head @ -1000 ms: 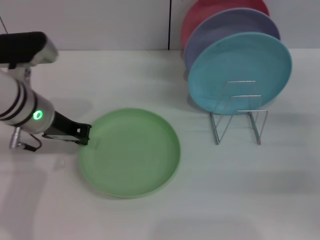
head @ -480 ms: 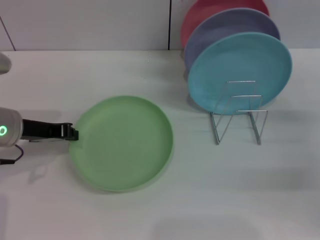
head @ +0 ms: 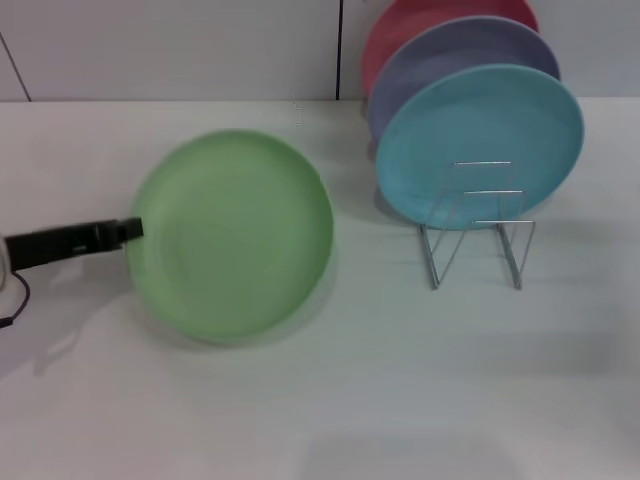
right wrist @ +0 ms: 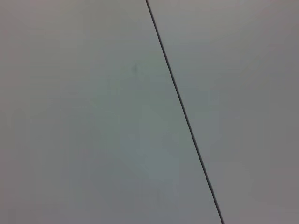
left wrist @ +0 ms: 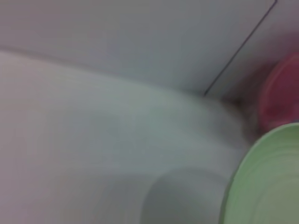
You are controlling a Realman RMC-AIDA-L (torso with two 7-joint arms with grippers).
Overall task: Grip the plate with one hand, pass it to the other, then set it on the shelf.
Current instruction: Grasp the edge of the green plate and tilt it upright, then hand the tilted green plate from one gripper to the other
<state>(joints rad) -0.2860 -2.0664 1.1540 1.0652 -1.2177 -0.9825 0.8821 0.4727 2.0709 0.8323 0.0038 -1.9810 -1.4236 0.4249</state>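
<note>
Left gripper (head: 128,229): I see it at the left side of the head view, a dark slim arm reaching in level, its fingers clenched on the left rim of the plate.
Plate (head: 231,236): my light-green plate is held by that rim and tipped up off the tabletop (head: 400,400), its face turned toward the head camera; a soft shadow lies on the tabletop under its lower edge. It sits left of the shelf and apart from it.
Plate in my left wrist view: only a curved green edge (left wrist: 268,177) shows at one corner, close to the camera, with a red shape (left wrist: 282,95) behind it.
Shelf (head: 478,225): the thin silver wire rack stands on the tabletop at the right, its front looped dividers bare.
Turquoise plate (head: 480,140): stands on edge in the shelf, nearest me of the three.
Lavender plate (head: 450,55): upright just behind the turquoise one, mostly covered by it.
Red plate (head: 420,20): upright at the back, only its upper left arc showing.
Right gripper: not visible in any of my views; the right wrist camera shows only a pale flat surface crossed by a dark seam (right wrist: 184,114).
</note>
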